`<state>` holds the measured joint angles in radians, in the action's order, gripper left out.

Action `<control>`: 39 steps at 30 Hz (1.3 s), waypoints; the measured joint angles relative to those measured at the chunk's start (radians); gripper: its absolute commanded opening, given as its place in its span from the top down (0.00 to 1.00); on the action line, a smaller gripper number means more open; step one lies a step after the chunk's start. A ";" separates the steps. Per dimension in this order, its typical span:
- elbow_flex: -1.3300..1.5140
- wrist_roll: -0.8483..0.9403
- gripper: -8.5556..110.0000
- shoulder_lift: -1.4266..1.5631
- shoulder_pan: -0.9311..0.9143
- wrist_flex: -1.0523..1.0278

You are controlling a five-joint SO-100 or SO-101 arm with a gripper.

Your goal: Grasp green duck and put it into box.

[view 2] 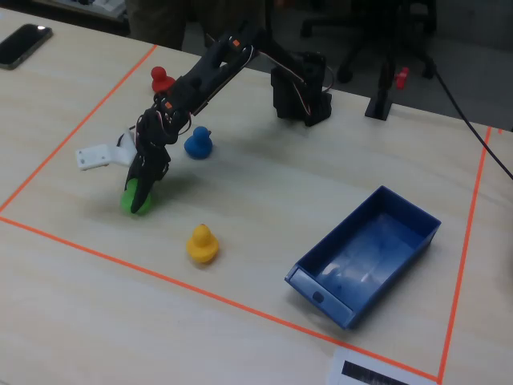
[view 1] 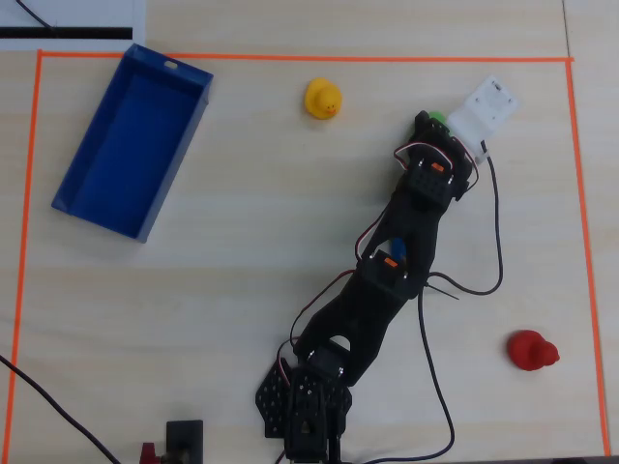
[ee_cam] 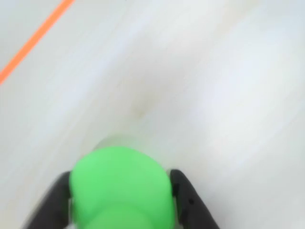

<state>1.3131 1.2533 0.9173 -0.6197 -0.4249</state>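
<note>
The green duck (ee_cam: 121, 191) sits between my gripper's (ee_cam: 120, 174) two black fingers (ee_cam: 183, 191), which press against its sides; the wrist view is blurred. In the fixed view the gripper (view 2: 143, 188) points down over the duck (view 2: 135, 202), low at the table surface near the left tape line. From overhead only a green sliver of the duck (view 1: 438, 119) shows beside the gripper (view 1: 430, 124). The blue box (view 1: 126, 145) lies empty at the overhead view's top left, far from the gripper, and at the lower right of the fixed view (view 2: 377, 241).
A yellow duck (view 1: 322, 99) (view 2: 202, 243) lies between gripper and box. A blue duck (view 2: 198, 143) sits by the arm and a red duck (view 1: 532, 350) (view 2: 162, 79) beyond it. A white plastic part (view 1: 486, 109) (view 2: 96, 156) is fixed to the gripper. Orange tape (view 1: 290, 58) borders the workspace.
</note>
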 measured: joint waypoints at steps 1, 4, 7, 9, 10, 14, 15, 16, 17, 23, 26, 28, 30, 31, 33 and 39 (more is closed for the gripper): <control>-0.003 0.000 0.93 -0.005 0.005 0.000; -0.023 -0.020 0.93 -0.006 0.009 -0.015; -0.091 -0.091 0.93 -0.008 0.014 -0.092; -0.132 -0.152 0.93 0.008 0.015 -0.193; -0.149 -0.186 0.93 0.023 0.021 -0.259; -0.193 -0.291 0.93 0.158 0.084 -0.499; -0.209 -0.322 0.93 0.218 0.129 -0.577; -0.222 -0.347 0.93 0.268 0.172 -0.641; -0.241 -0.371 0.93 0.324 0.230 -0.715; -0.390 -0.560 0.93 0.502 0.660 -1.103; -0.433 -0.649 0.93 0.483 0.868 -1.204; -0.439 -0.678 0.93 0.437 1.005 -1.204; -0.449 -0.689 0.93 0.383 1.131 -1.177; -0.468 -0.695 0.93 0.356 1.173 -1.158; -0.522 -0.715 0.93 0.301 1.235 -1.118; -0.618 -0.753 0.71 0.132 1.276 -1.028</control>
<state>0.6949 0.5001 1.0492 0.6565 -1.4527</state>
